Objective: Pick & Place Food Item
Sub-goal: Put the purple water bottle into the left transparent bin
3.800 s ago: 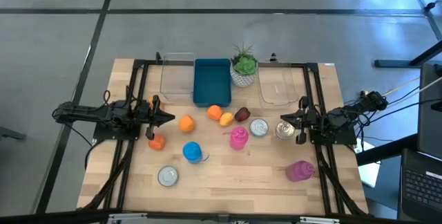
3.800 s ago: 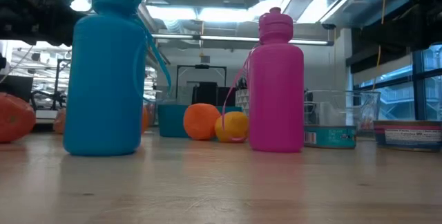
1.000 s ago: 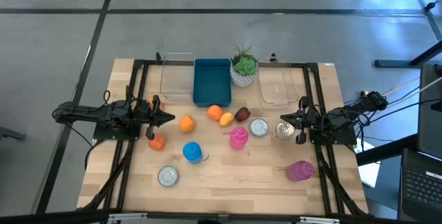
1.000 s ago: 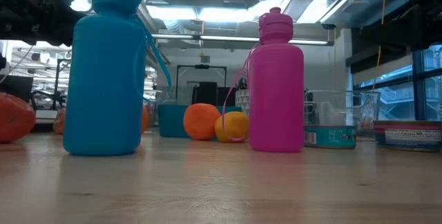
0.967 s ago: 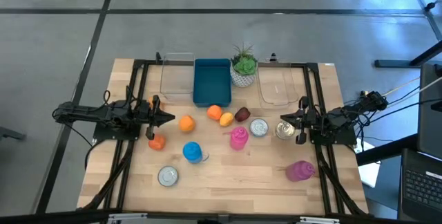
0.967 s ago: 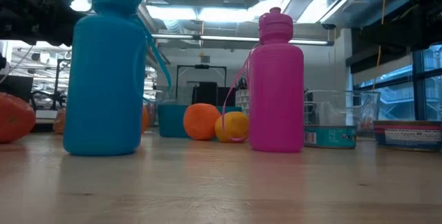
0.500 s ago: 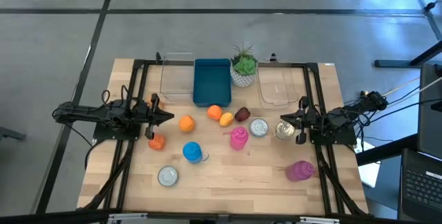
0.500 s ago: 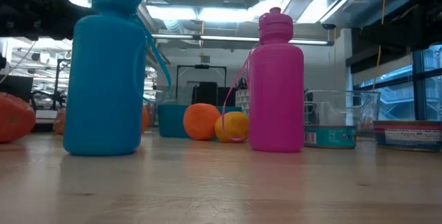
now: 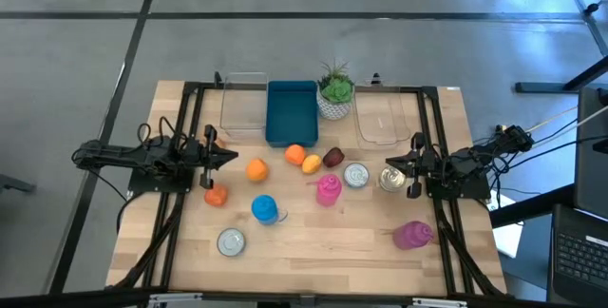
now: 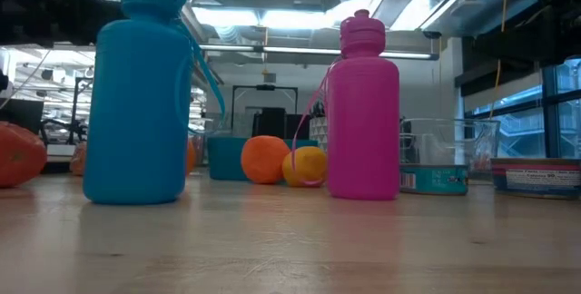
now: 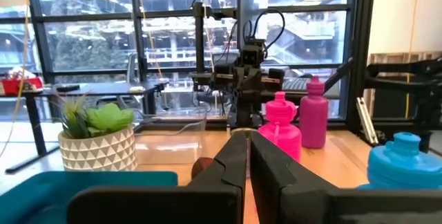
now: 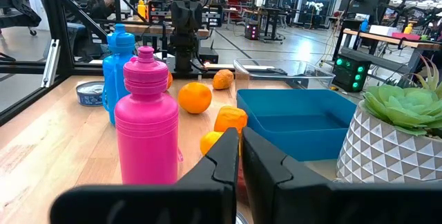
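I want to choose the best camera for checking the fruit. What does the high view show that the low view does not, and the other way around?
Only the high view: both arms in full, the left gripper and right gripper shut, the potted succulent, a second upright pink bottle, and a can near the front edge.

Only the low view: the room's ceiling lights and windows.

Both: the upright blue bottle, one upright pink bottle, oranges and the teal bin.
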### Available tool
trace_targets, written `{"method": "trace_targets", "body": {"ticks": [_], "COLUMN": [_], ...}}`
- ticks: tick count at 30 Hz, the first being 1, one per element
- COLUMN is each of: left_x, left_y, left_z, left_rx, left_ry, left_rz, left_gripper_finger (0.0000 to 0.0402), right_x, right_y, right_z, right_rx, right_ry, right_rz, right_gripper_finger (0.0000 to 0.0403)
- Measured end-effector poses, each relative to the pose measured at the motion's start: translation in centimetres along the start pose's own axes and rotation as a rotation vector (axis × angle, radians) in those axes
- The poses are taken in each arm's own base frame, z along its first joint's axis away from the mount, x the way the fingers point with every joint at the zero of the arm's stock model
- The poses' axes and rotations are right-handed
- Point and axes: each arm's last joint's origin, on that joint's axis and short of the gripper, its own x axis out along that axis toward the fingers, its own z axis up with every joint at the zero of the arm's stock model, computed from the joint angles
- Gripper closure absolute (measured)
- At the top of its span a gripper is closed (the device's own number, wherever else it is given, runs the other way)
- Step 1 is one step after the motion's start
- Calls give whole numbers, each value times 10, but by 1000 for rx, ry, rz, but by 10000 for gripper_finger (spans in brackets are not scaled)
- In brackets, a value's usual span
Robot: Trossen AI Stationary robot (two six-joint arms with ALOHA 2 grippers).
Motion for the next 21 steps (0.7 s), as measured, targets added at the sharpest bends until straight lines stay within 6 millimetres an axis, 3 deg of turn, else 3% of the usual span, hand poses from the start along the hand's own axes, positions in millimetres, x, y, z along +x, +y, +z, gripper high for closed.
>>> {"method": "trace_targets", "body": {"ticks": [8, 16, 21], "left_x": [0, 0, 0], "left_y": [0, 0, 0], "left_z": [0, 0, 0], "left_rx": [-21, -38, -47], "left_ry": [0, 0, 4], "left_rz": [-1, 0, -1], "left_gripper_finger": [384, 360, 329], "right_x": [0, 0, 0], "right_y": [0, 0, 1], "right_z": [0, 0, 4], "right_rx": [-5, -115, 69], "right_ry": [0, -1, -35], "right_rz": [0, 0, 32], "right_gripper_finger": [383, 383, 383]}}
